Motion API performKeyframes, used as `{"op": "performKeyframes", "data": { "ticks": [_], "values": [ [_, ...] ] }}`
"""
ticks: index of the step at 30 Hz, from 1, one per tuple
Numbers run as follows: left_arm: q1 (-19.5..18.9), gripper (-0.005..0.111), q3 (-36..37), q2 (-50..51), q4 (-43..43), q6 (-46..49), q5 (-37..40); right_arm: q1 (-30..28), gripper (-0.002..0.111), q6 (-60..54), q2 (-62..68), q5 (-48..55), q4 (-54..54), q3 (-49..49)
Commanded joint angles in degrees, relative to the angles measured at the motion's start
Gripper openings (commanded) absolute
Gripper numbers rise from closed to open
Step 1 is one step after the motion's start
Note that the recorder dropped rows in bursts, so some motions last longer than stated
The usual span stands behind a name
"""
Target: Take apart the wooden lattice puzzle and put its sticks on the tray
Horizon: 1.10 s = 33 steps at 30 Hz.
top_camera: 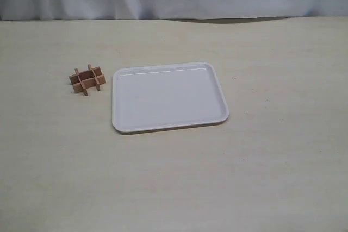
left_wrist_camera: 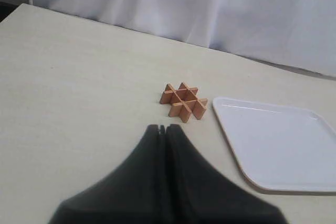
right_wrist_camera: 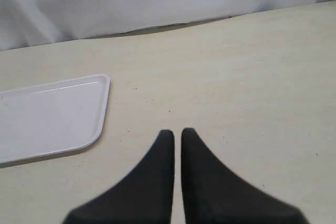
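First step not yet begun, with wooden lattice puzzle (top_camera: 87,79) whole, 4 sticks (top_camera: 93,76) interlocked, left of the desk's (top_camera: 174,188) middle just beside the bare tray (top_camera: 168,99), left gripper (left_wrist_camera: 164,128) and right gripper (right_wrist_camera: 177,132) closed on nothing, fingers pressed together, next probably needing opened fingers and a reach to the puzzle.

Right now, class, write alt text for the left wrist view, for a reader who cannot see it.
An assembled wooden puzzle sits on a pale table beside an empty white tray. In the foreground the dark left gripper is shut, short of the puzzle, holding nothing.
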State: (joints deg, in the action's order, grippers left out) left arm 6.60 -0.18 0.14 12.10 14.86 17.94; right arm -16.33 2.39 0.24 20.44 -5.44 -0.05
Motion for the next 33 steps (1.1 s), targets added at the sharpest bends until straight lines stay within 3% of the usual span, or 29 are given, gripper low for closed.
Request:
{"op": "performKeyframes", "data": {
  "ticks": [1,9,22,29,33],
  "values": [
    [-0.6,0.0,0.18,-0.14,0.12,0.3,-0.52,-0.29,0.005,0.01,-0.24,-0.82,0.14,0.05],
    [-0.6,0.0,0.18,-0.14,0.12,0.3,-0.52,-0.29,0.005,0.01,-0.24,-1.79,0.14,0.05],
    [-0.6,0.0,0.18,-0.14,0.12,0.3,-0.52,-0.29,0.005,0.01,-0.24,-28.78,0.14,0.05],
    [-0.6,0.0,0.18,-0.14,0.12,0.3,-0.52,-0.29,0.005,0.34,-0.24,-32.73,-0.53,0.05],
    [-0.6,0.0,0.18,-0.14,0.12,0.3,-0.52,-0.29,0.005,6.66,-0.24,-37.27,-9.5,0.05]
  ]
}}
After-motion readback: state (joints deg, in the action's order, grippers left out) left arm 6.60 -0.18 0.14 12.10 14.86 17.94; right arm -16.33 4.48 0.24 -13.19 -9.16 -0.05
